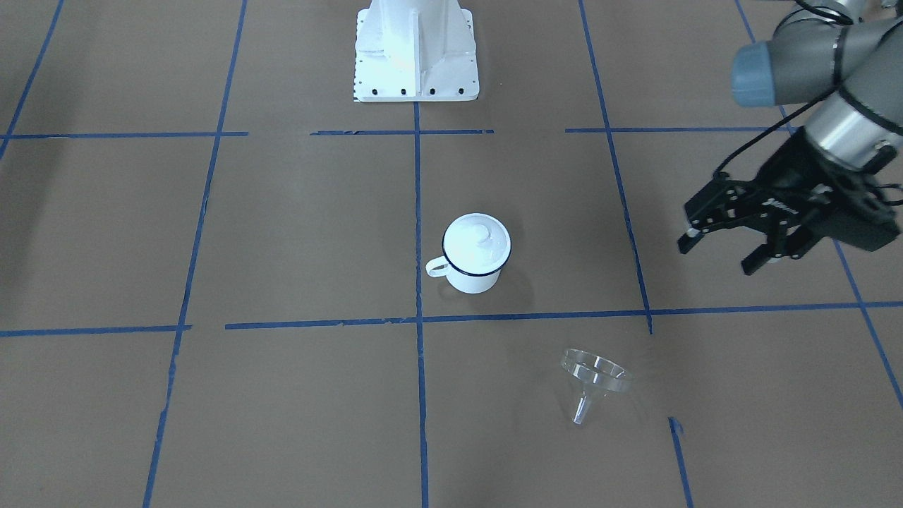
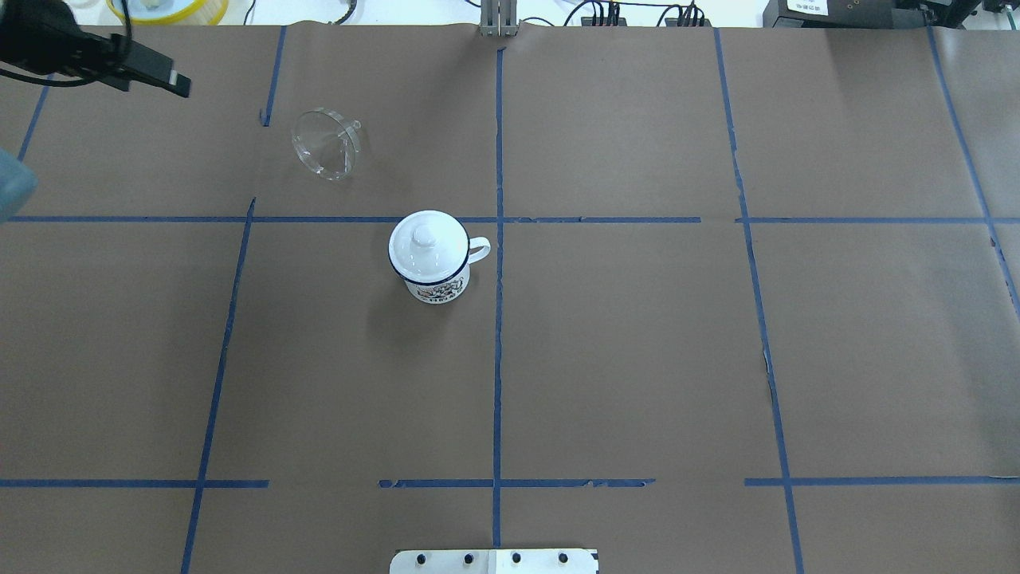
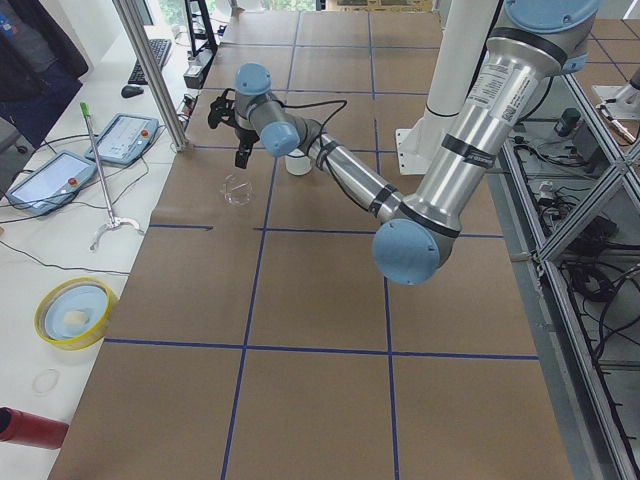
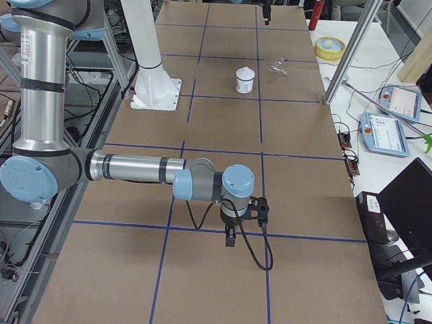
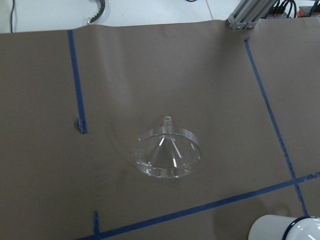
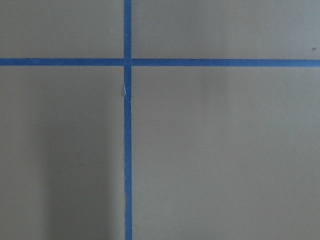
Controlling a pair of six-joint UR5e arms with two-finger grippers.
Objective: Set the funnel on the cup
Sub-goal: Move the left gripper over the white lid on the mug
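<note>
Clear plastic, thin-walled and glossy, the funnel [image 1: 594,374] lies tipped on its side on the matte brown paper table [image 1: 282,233]. Its wide round conical bowl opens toward the robot's side, and its short narrow spout points toward the operators' edge. Light catches the rim in bright streaks, and the paper shows through the walls. It lies well apart from the cup [image 1: 474,271], across a line of blue tape [image 1: 536,316] and further to the robot's left.

The cup stands upright. It is smooth white enamel with a thin dark rim, a small loop handle and a printed band on the side facing the robot. A round white lid [image 2: 426,239] with a knob sits on its mouth.

The left gripper [image 1: 719,255], black and angular, hangs above the table off to the funnel's side, its two fingers spread wide with nothing between them. The right gripper [image 4: 233,233] hangs low over a tape crossing far from both things, and its fingers stand wide open.
</note>
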